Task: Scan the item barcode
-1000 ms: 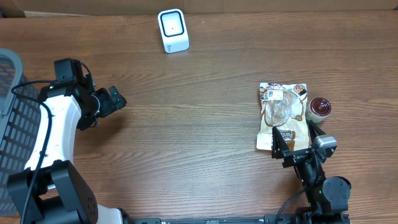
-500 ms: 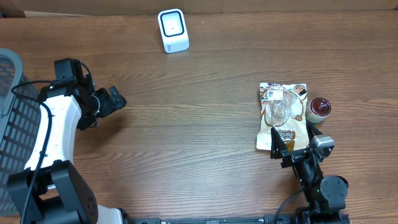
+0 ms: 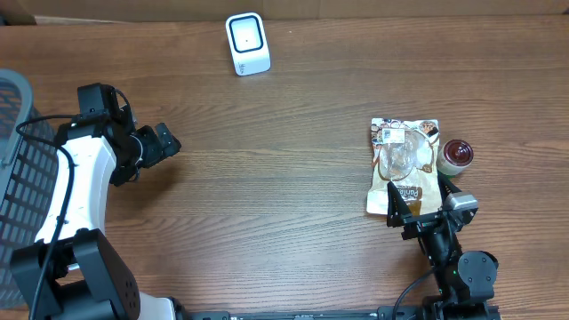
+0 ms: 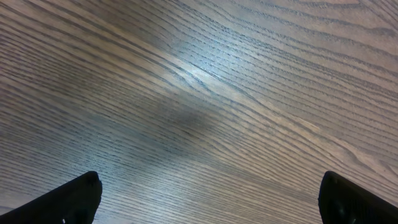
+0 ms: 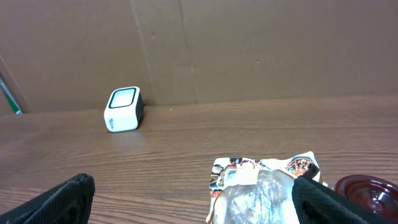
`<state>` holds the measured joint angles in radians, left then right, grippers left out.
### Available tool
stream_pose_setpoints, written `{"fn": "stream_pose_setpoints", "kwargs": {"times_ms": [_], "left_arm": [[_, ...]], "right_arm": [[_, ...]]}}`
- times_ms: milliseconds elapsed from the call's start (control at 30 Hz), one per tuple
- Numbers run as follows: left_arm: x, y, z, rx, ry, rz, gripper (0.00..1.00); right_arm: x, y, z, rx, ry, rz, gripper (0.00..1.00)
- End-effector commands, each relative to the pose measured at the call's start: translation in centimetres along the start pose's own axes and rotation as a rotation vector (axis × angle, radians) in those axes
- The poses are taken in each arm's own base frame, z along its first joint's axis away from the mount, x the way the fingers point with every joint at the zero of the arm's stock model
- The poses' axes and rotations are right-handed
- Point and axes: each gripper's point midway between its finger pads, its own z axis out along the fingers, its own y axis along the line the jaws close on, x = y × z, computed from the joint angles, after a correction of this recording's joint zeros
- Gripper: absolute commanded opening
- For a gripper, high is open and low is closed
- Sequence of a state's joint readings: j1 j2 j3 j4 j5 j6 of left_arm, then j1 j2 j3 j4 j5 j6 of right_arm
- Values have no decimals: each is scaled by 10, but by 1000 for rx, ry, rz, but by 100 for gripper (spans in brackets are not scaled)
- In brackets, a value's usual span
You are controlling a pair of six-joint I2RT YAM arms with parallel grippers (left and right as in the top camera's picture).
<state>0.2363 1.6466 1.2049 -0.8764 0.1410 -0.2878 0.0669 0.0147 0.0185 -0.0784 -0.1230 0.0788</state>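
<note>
- Right claw (image 3: 415, 181) is released, jaws spread wide, nothing gripped. From overhead its two black fingers sit either side of the near end of the snack bag (image 3: 404, 164), overlapping that edge. Can't tell if they actually touch it.
- Its own wrist cam shows the same thing: a finger in each bottom corner, and the bag lying flat between them and a bit ahead.
- The bag is on the right side of the bench (image 3: 284, 196), long way pointing away from the right arm. There's a white label (image 3: 387, 135) at its far-left corner, too small to say if that's the barcode.
- Just beside the bag on its right is a small round pot with a dark red lid (image 3: 458, 156). It looks like it's touching or nearly touching the bag's edge.
- Left claw (image 3: 165, 142) is also released, jaws wide apart. Its wrist cam shows only bare wood grain between the fingertips.
- That arm is way over on the left, well apart from the bag, with a dark mesh basket (image 3: 13, 178) at the left edge next to it.
- The white scanner (image 3: 247, 44) stands at the far edge of the bench, left of centre, in front of a cardboard wall (image 5: 249, 50).
</note>
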Motion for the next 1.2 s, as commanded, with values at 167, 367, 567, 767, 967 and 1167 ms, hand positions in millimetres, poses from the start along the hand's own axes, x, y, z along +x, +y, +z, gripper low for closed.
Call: {"fn": "stream_pose_setpoints", "kwargs": {"times_ms": [167,367,567,767,967,1167], "left_arm": [[-3,-1,-6,-1,-21,7,100],[-7,-25,-60,51,-179,73,99],[7,-40,-128,104,-382,137,99],[42,-13,-140,58,-493,127,99],[53,-16,-136,161,-800,271,99],[57,-26,-142,252,-1135,403,100]], "right_arm": [[1,1,0,-4,-7,6,100],[1,1,0,-4,-7,6,100],[1,1,0,-4,-7,6,100],[1,1,0,-4,-7,6,100],[1,1,0,-4,-7,6,100],[1,1,0,-4,-7,6,100]]}}
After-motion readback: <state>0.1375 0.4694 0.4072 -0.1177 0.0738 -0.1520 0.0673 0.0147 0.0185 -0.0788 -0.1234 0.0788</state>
